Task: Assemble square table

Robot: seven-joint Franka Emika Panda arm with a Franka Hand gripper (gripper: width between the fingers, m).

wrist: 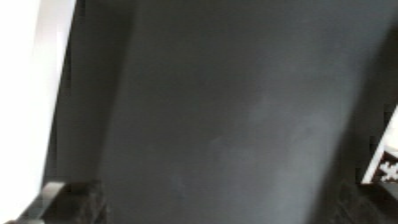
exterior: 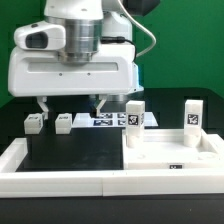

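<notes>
The white square slab [exterior: 170,150] lies at the exterior view's right, with a small tag on its front edge. Two white tagged legs stand upright at its far corners, one [exterior: 134,117] on the left and one [exterior: 190,115] on the right. Two more legs [exterior: 33,123] [exterior: 63,122] lie on the black table at the left. My gripper [exterior: 70,108] hangs open and empty just above and behind these two loose legs. The wrist view shows mostly bare black table, two dark fingers [wrist: 68,203] at the bottom corners and a bit of a tag [wrist: 384,165].
The marker board [exterior: 104,120] lies flat behind the gripper, between the loose legs and the slab. A long low white border wall [exterior: 50,172] runs along the front and left of the table. A white strip [wrist: 25,60] shows at the wrist view's edge.
</notes>
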